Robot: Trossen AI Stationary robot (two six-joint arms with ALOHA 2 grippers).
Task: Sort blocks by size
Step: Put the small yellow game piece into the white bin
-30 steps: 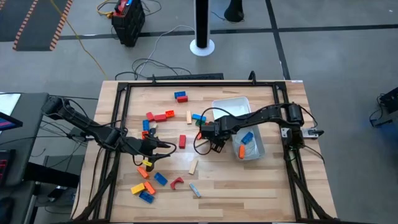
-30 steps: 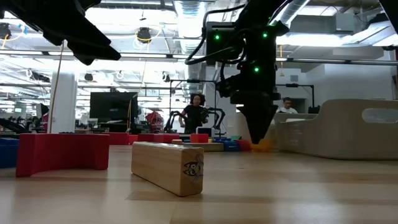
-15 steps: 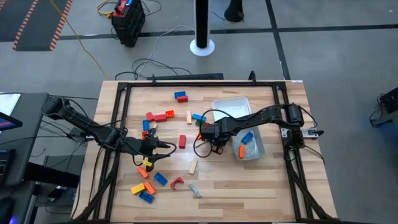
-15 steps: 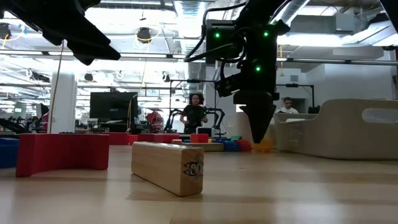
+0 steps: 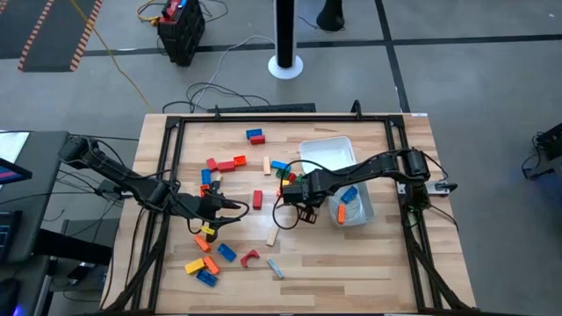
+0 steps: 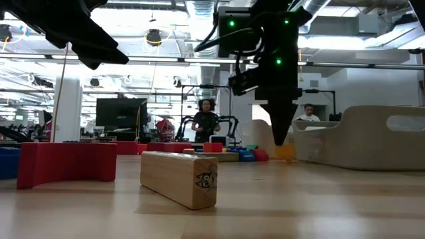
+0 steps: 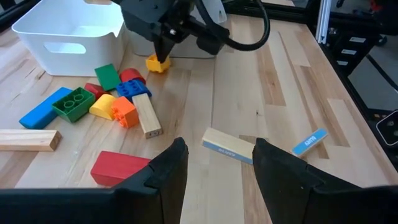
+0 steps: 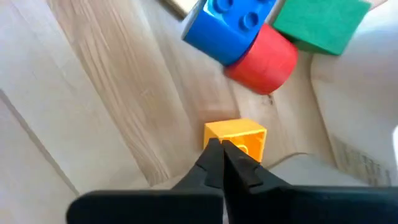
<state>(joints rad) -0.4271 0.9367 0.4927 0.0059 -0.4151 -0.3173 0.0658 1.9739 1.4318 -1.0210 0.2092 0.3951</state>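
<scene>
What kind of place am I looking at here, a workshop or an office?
Probably a robotics lab in a large open hall. Past the wooden table the low view shows monitors, bright ceiling lights and ducting, and a person standing at another robot setup.

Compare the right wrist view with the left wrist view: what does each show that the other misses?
Only the right wrist view: the right gripper shut with nothing between its fingertips, the yellow block just beyond them. Only the left wrist view: the open left gripper, two tan bars, the red block, the orange block and the blue strip. Both: the yellow block, the red, blue and green blocks near it, and the white tub.
</scene>
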